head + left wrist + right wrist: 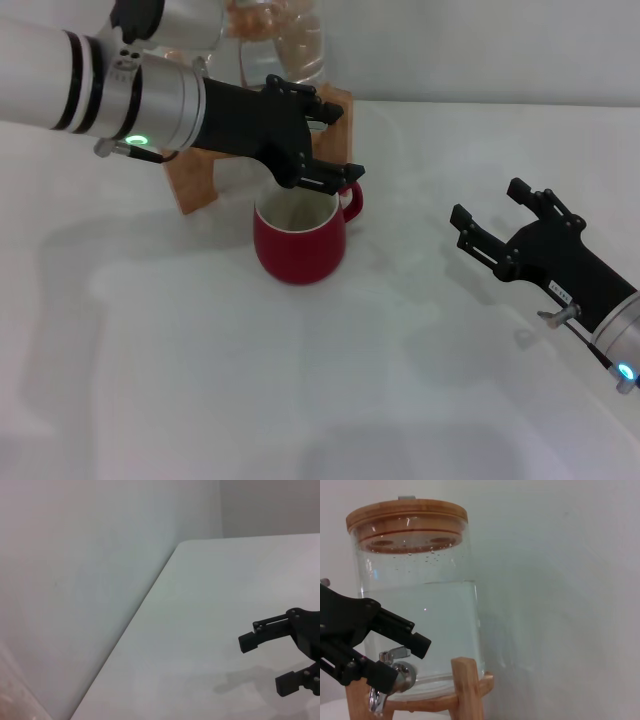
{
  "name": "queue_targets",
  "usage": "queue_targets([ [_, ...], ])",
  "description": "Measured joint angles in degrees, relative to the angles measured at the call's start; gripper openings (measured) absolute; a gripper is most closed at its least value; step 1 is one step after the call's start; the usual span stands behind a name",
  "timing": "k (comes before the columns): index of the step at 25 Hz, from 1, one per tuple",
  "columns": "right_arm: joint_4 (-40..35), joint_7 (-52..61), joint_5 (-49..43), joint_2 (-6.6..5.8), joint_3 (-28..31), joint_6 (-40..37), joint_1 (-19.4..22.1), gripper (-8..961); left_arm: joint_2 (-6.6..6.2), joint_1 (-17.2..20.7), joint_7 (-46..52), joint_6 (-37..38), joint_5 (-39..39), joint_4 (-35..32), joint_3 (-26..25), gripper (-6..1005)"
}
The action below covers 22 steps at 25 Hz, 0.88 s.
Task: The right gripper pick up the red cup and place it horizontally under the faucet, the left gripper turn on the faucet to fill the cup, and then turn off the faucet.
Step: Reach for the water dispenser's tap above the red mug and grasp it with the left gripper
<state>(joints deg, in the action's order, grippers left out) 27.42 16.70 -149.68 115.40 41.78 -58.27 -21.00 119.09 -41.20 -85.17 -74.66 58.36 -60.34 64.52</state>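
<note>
- Our left gripper [322, 150] has its fingers spread on either side of the faucet [390, 672]. In the right wrist view one finger lies above the small lever and one below it, but we cannot tell whether either touches.
- Our right gripper [488, 213] hovers well to the right of the cup, fingers apart and holding nothing.
- The red cup [300, 235] stands upright on the table [400, 380], mouth up, just in front of the wooden stand [195, 180] and below our left gripper. Its long axis is vertical and its handle points back and right, toward the wall.
- We judge the cup stiff, glazed and slippery, fairly heavy once full, and liable to chip; the rim or handle gives the best hold.
- The faucet is hard metal; its lever sticks out sideways and its spout turns down. We would press only the lever, gently, since the glass jar [420, 605] behind it is fragile.
</note>
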Motion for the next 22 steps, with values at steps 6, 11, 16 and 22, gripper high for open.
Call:
queue_targets([
  [6, 0.0, 0.0, 0.0, 0.0, 0.0, 0.0, 0.0, 869, 0.0, 0.5, 0.7, -1.0, -0.4, -1.0, 0.1, 757],
  [11, 0.0, 0.0, 0.0, 0.0, 0.0, 0.0, 0.0, 869, 0.0, 0.5, 0.8, -1.6, -0.5, -1.1, 0.0, 757],
  [16, 0.0, 0.0, 0.0, 0.0, 0.0, 0.0, 0.0, 870, -0.07, 0.7, 1.2, -2.3, -0.6, -1.9, 0.1, 756],
  [22, 0.0, 0.0, 0.0, 0.0, 0.0, 0.0, 0.0, 870, -0.2, 1.0, 1.4, -3.1, -0.7, -2.3, 0.1, 756],
])
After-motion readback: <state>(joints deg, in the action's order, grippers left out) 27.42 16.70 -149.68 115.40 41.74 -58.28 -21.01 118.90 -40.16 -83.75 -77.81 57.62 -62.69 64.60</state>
